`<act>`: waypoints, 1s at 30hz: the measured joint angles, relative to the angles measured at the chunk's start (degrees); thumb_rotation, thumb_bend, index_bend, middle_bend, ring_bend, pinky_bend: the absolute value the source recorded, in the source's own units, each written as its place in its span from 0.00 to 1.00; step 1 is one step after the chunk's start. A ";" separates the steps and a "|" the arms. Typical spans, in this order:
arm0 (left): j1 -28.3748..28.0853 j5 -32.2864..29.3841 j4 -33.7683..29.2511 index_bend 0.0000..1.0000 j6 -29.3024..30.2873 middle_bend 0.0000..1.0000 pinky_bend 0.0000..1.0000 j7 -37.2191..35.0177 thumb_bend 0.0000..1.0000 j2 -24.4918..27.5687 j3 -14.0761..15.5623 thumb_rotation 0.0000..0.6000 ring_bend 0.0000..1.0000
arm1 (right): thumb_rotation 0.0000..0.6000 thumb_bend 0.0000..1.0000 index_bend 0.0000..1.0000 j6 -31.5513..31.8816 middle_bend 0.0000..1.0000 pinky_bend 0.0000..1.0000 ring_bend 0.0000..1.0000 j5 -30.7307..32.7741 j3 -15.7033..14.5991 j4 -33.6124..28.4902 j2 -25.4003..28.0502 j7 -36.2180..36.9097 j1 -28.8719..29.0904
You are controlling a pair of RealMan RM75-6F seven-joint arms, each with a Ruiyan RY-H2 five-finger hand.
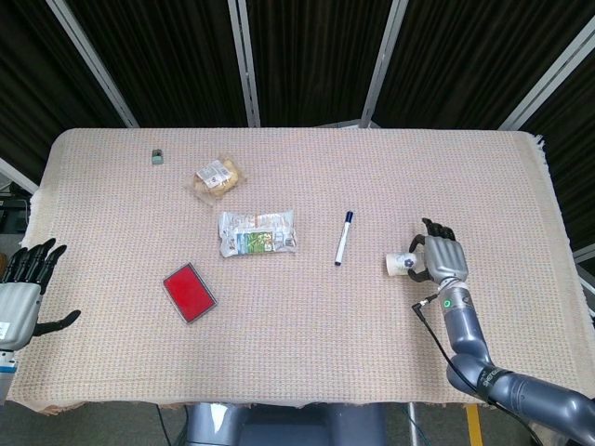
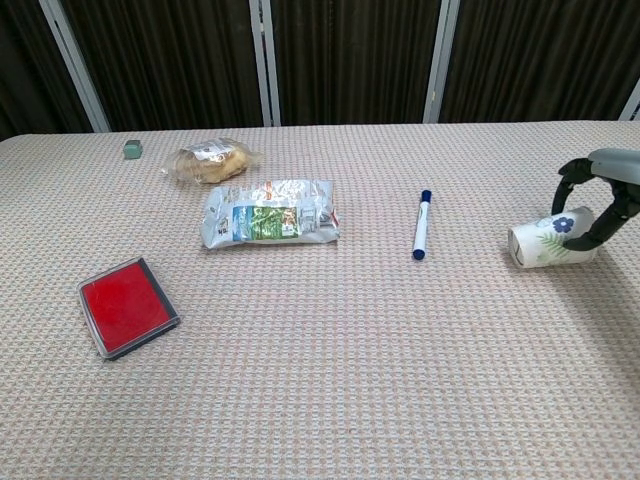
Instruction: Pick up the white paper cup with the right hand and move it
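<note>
The white paper cup with a blue flower and green leaf print (image 2: 553,242) is seen lying on its side on the beige woven tablecloth (image 1: 297,353), its closed base turned toward the blue-capped white marker pen (image 2: 421,225), which lies well apart from it. The right hand (image 1: 442,258) is placed over the mouth end of the cup, its dark fingers (image 2: 574,172) arched above it and curled down beside it; in the chest view the cup is bracketed between the fingers, but whether it is actually gripped or only touched cannot be told. The left hand (image 1: 22,283) is held off the near left edge of the table, its fingers extended and apart, and nothing is held in it. A silver and green foil snack packet (image 1: 257,232) is found near the middle of the cloth, with a clear bag of brown baked goods (image 1: 216,177) behind it and a small green-grey block (image 1: 158,156) further back and to the left. A flat red rectangular case with a dark rim (image 1: 189,292) is set nearer the front, left of the packet.
</note>
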 measured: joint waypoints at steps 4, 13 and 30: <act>0.01 -0.03 -0.02 0.00 0.05 0.00 0.00 0.20 0.10 -0.05 0.00 1.00 0.00 | 1.00 0.15 0.12 0.71 0.00 0.00 0.00 1.69 -0.42 0.52 0.55 -1.65 0.07; 0.02 -0.18 -0.18 0.00 0.08 0.00 0.00 0.52 0.10 -0.08 -0.02 1.00 0.00 | 1.00 0.10 0.19 3.07 0.00 0.00 0.00 -0.05 -0.67 -1.29 0.80 -2.02 0.13; -0.09 -0.06 -0.01 0.00 -0.10 0.00 0.00 -0.19 0.10 0.06 0.05 1.00 0.00 | 1.00 0.10 0.35 8.12 0.00 0.00 0.00 -2.81 -1.29 3.47 -7.98 -6.25 1.60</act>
